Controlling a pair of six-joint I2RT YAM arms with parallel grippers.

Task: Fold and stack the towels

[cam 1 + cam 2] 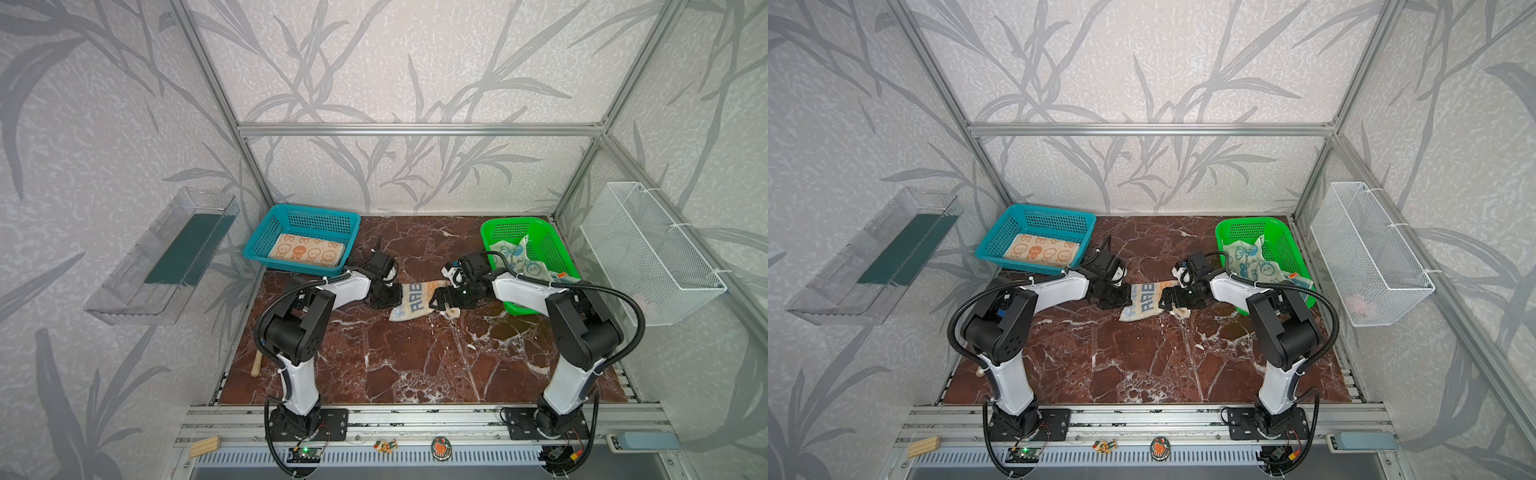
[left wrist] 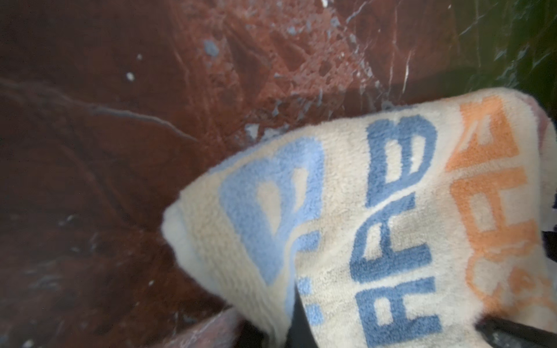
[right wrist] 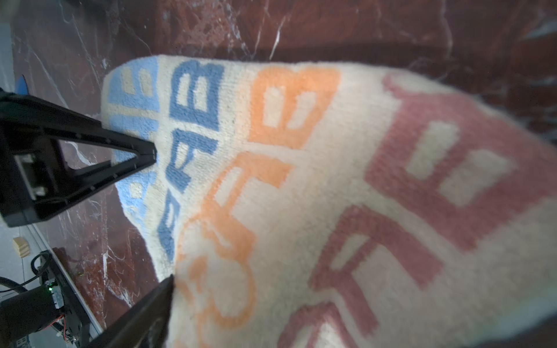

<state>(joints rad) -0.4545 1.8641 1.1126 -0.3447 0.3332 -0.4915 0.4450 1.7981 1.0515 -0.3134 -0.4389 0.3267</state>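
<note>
Clamped tight, my left claw (image 1: 395,297) pinches one end of the striped towel (image 1: 415,306), the end farthest from the green basket (image 1: 519,221). I hold it there because a long cloth needs one end anchored before the other can be brought over it. My right claw (image 1: 437,300) stands spread at the end nearest the green basket. Its fingers (image 3: 90,141) sit either side of the cloth without closing on it (whether a tip already brushes the pile I cannot tell).

The towel sits low over the marble table (image 1: 415,365), between the teal and green baskets, lettering upward and rumpled. Inside the green basket lies the blue-bunny towel (image 1: 515,257), crumpled, so I judge it unfolded and waiting its turn. Well apart from the green basket, across the table, the orange-bunny towel (image 1: 307,251) lies flat and neat in the teal basket (image 1: 299,208), which looks like the base of the stack.

I judge this to be the start of the striped towel's fold. The right claw must close on its end before any lift, or the cloth will sag and twist from my single grip.
</note>
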